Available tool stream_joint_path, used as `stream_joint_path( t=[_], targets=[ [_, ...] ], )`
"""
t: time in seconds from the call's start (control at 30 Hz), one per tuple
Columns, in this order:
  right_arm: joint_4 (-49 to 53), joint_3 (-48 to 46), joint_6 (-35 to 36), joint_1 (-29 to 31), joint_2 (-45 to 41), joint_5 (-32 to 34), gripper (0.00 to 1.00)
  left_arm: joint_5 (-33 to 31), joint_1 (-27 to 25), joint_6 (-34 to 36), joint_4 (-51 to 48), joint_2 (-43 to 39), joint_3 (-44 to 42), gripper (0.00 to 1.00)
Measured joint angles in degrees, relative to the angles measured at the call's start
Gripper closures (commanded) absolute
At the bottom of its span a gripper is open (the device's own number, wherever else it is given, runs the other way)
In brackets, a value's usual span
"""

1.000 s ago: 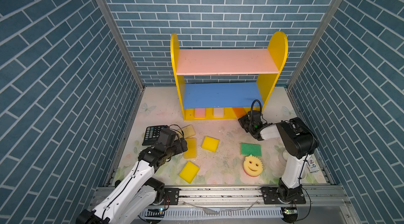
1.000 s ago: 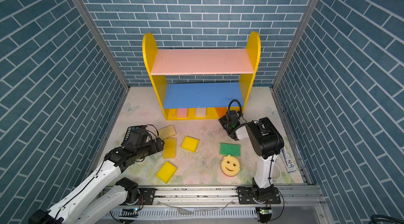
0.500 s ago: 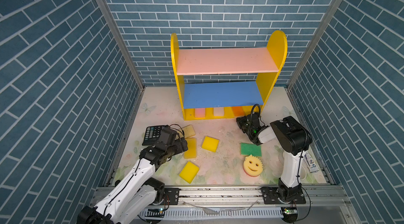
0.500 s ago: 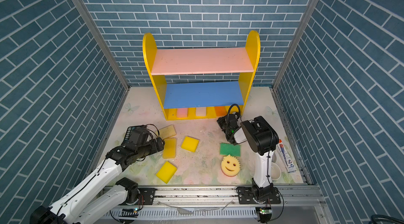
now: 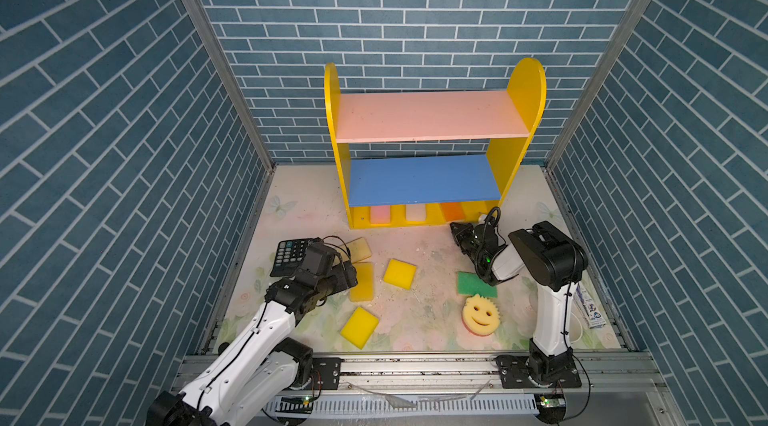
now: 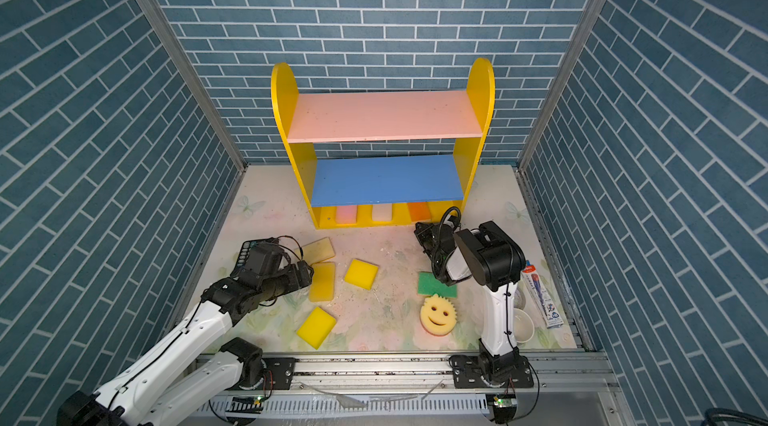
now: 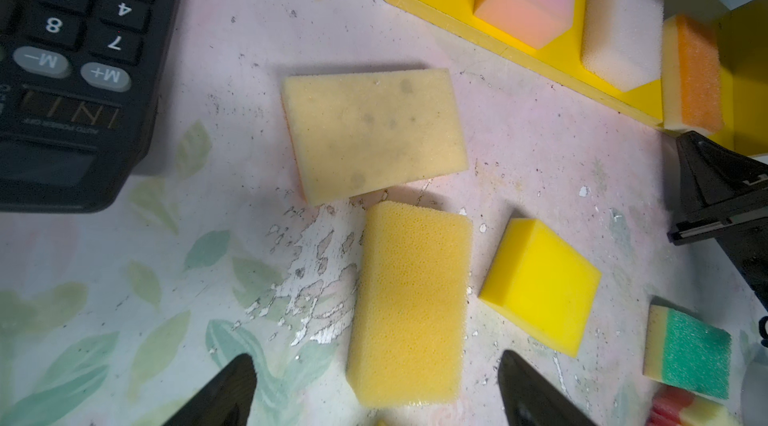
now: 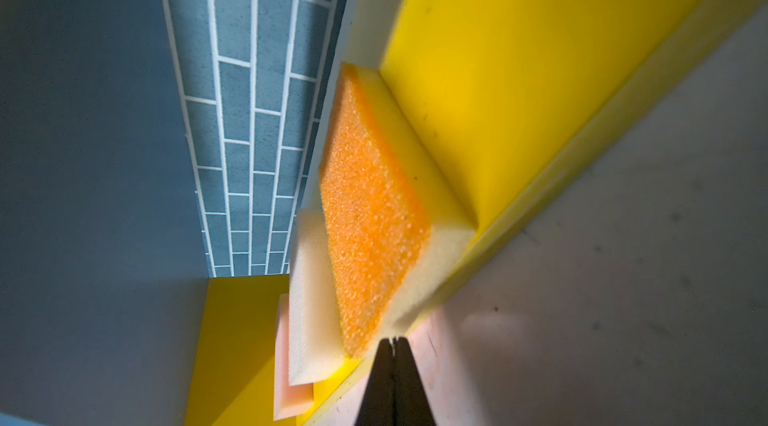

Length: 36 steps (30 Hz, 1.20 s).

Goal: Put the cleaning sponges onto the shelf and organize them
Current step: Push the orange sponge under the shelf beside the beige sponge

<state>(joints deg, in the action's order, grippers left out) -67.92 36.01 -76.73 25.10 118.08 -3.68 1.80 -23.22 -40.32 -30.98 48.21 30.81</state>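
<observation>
Pick-up step, apparently: left gripper point(image 7: 376, 370), jaws wide, flanking the porous yellow sponge point(image 7: 409, 303), descent and closure next; right gripper point(image 8: 392, 347), shut and empty, by the orange-faced sponge point(image 8: 370, 212) on the shelf point(image 5: 415, 223).

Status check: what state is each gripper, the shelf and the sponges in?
Left gripper: open, above the porous yellow sponge.
Right gripper: shut, empty, tips by the orange sponge.
Shelf: upright, base holds pink sponge, white sponge, orange sponge, all lying flat.
Green sponge: lying flat.
Smiley sponge: face up.
</observation>
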Motion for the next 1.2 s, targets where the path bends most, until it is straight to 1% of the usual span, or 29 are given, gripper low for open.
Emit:
stream_joint_path(
  t=[0.17, 0.43, 0.73, 0.9, 1.07, 1.2],
  targets=[
    [-0.3, 0.0, -0.3, 0.0, 0.2, 0.3, 1.0, 0.0, 0.0, -0.1, 0.1, 0.0, -0.2, 0.08],
    [0.6, 0.2, -1.5, 0.8, -0.3, 3.4, 1.0, 0.5, 0.0, -0.4, 1.0, 0.5, -0.6, 0.08],
    [2.3, 1.0, -6.4, 1.3, 0.2, 7.0, 1.0, 0.8, 0.0, -0.4, 1.7, 0.8, -0.6, 0.08],
    [2.6, 1.2, -8.5, 1.3, 0.4, 7.5, 1.0, 0.8, 0.0, -0.4, 1.7, 0.8, -0.6, 0.08],
    [3.4, 1.4, -8.6, 1.4, -0.5, 7.6, 1.0, 0.8, 0.0, -0.4, 1.7, 0.3, -0.6, 0.08],
    [5.8, 2.8, -9.0, 3.0, -0.5, 6.9, 1.0, 0.8, 0.0, -0.4, 1.7, 0.4, -0.6, 0.08]
  ],
)
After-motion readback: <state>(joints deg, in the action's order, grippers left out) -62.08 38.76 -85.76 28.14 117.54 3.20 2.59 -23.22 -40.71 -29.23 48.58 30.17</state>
